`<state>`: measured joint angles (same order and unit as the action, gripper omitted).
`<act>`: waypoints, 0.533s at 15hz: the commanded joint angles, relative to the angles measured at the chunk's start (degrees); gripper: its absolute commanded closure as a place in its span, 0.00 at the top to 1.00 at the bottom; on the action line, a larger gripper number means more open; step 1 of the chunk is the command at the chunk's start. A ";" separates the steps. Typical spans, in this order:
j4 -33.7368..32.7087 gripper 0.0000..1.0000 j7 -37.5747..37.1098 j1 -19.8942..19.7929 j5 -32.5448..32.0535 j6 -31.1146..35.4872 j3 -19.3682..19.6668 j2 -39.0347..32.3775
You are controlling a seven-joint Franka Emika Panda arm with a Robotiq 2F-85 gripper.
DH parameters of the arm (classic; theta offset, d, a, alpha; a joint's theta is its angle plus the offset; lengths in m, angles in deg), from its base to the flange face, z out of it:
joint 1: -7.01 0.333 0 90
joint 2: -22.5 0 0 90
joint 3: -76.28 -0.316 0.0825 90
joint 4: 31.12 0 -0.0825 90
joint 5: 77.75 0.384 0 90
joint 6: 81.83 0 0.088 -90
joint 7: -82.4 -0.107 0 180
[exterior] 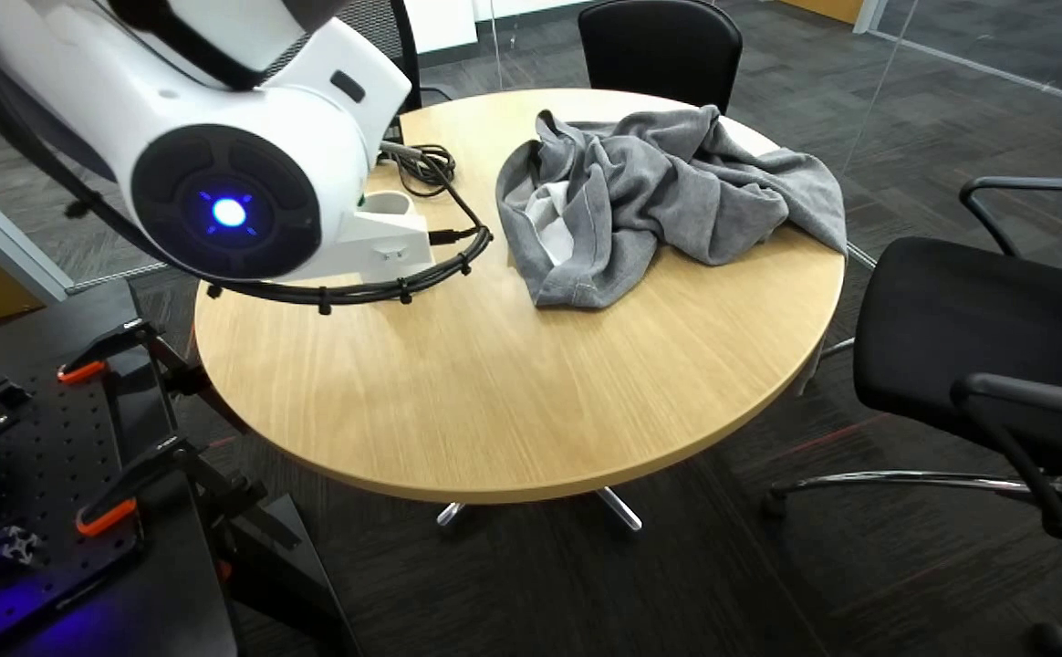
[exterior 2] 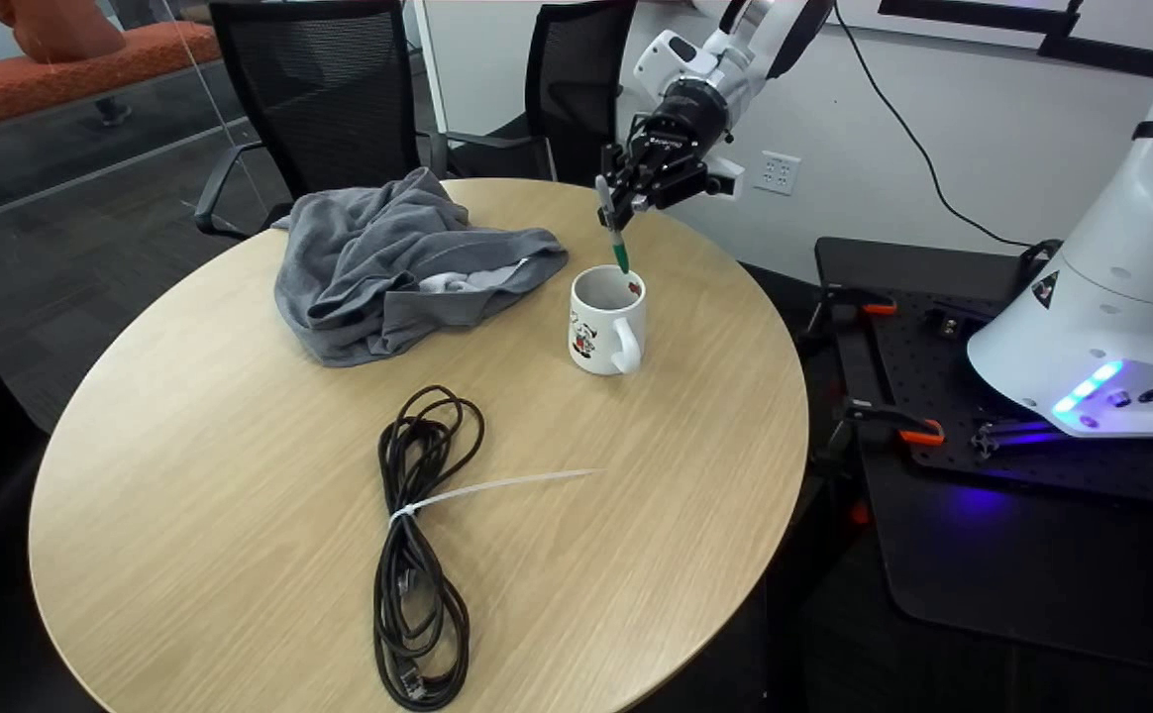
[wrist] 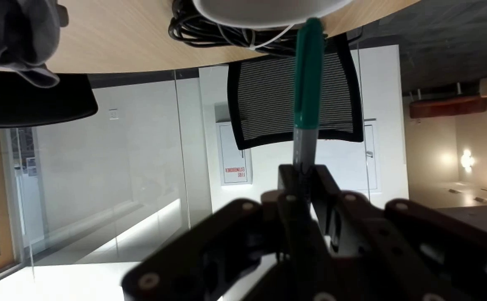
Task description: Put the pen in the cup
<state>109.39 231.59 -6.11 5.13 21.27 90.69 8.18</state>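
The pincer (wrist: 304,172) clasps the pen (wrist: 308,83) by its pale barrel, green end pointing down near the rim of the cup (exterior 2: 596,327) below. It should handle light and stiff (perhaps a touch slick, hardly fragile); the barrel seems the right hold.

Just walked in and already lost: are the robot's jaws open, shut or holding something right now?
Gripper: jaws closed, holding the pen, its green end pointing down toward the cup.
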 commanded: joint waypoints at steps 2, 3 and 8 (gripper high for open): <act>-1.99 0.03 -0.11 -0.06 1.60 0.46 -0.17 -2.58; -2.15 0.03 -0.10 -0.01 1.65 0.54 -0.18 -2.96; -2.82 0.60 -0.10 0.07 2.04 0.58 -0.24 -4.26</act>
<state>107.63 231.59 -6.10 5.84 21.28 90.69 4.68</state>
